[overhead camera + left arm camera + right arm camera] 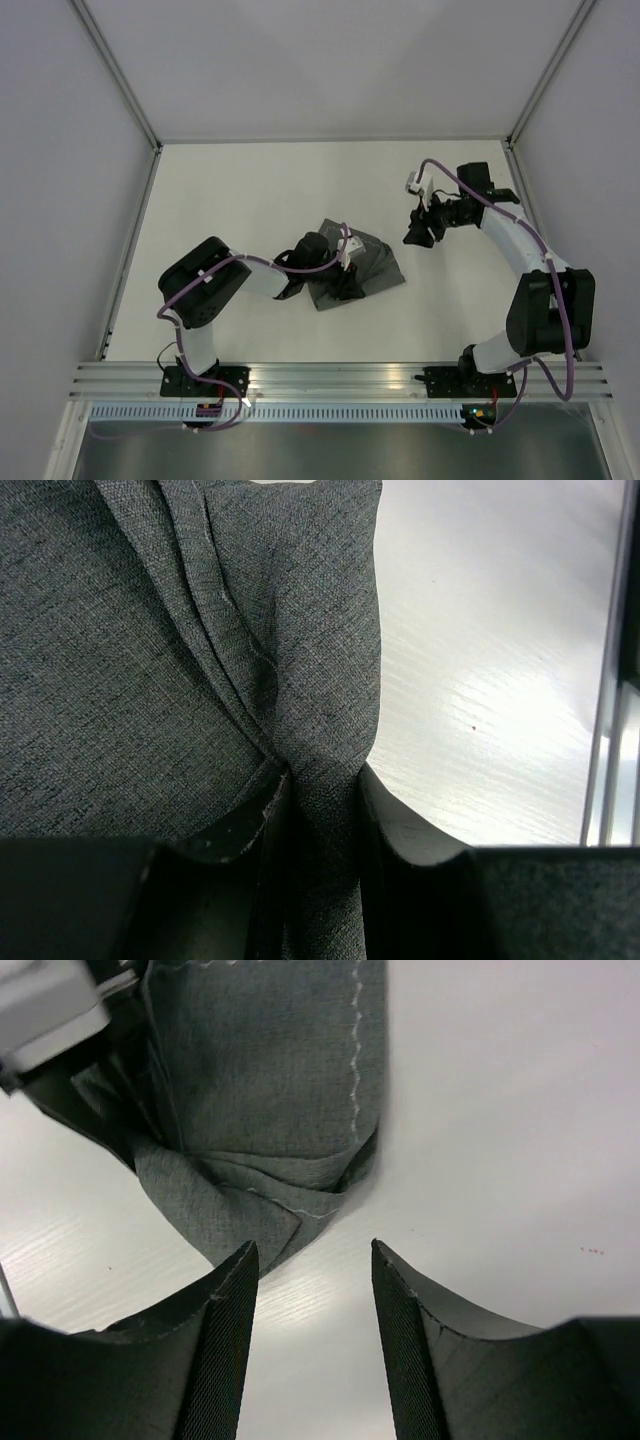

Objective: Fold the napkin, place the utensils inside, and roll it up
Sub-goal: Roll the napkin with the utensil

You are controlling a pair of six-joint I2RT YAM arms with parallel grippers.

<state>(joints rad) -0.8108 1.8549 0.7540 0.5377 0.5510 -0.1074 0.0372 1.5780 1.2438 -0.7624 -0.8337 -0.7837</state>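
The left end effector (322, 780) is clamped on a raised fold of the dark grey napkin (372, 262), which lies bunched on the white surface (250, 200) just right of centre in the top view. The right end effector (312, 1260) hangs with jaws apart and empty near the napkin's stitched corner, to the cloth's upper right in the top view.

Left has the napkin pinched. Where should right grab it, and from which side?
Probably the bunched corner of the napkin nearest the right gripper. Folded layers stack there into a thick lip that the open fingers can straddle. Come in from the napkin's right, opposite the left gripper's pinch.
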